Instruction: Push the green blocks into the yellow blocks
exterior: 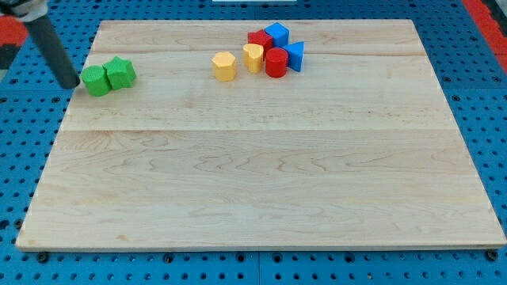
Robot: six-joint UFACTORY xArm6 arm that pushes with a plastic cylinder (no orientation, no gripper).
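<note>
Two green blocks lie side by side near the board's left edge: a round green block (96, 81) and a green star-like block (121, 73) touching its right side. My tip (70, 85) is at the end of the dark rod, just left of the round green block, close to or touching it. Two yellow blocks lie towards the view's top centre: a yellow block (224, 66) standing alone, and a yellow heart-like block (253, 56) to its right, against the red blocks.
A red cylinder (276, 62), a red block (259, 39), a blue cube (277, 34) and a blue block (295, 55) cluster right of the yellow blocks. The wooden board (261, 174) lies on a blue pegboard.
</note>
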